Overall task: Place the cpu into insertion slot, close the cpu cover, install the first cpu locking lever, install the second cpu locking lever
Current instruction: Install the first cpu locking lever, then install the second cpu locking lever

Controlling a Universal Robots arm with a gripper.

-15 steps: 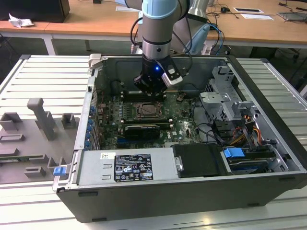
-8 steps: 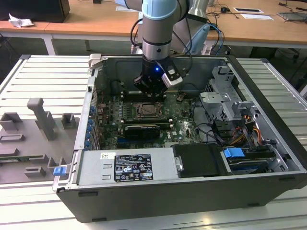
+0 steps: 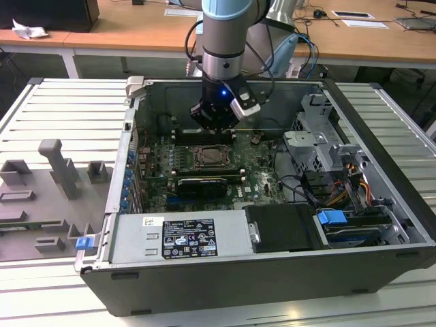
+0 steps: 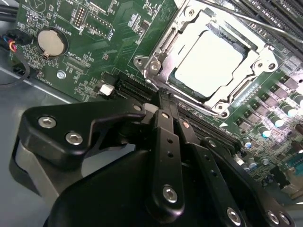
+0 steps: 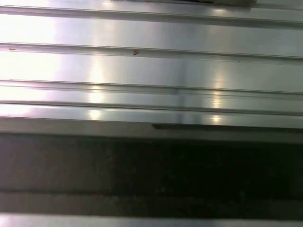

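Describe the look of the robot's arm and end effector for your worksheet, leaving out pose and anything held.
The arm is a silver-grey cylinder with a light blue band and a small blue light low on the wrist. A white-and-grey module is clipped beside it, with cables trailing behind. The end effector is matt black, with flat linked bars fixed by silver screws.

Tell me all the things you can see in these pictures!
open dark grey metal computer case: one, on the ribbed silver table
green circuit board: one, inside the case
pale silver square cpu: one, lying in the insertion slot
silvery cpu cover: one, closed around the cpu
round silver coin battery: one, on the board
grey plastic blocks: several, at the exterior view's left
wooden desks: behind the case
black gripper: one, beside the slot, fingers together
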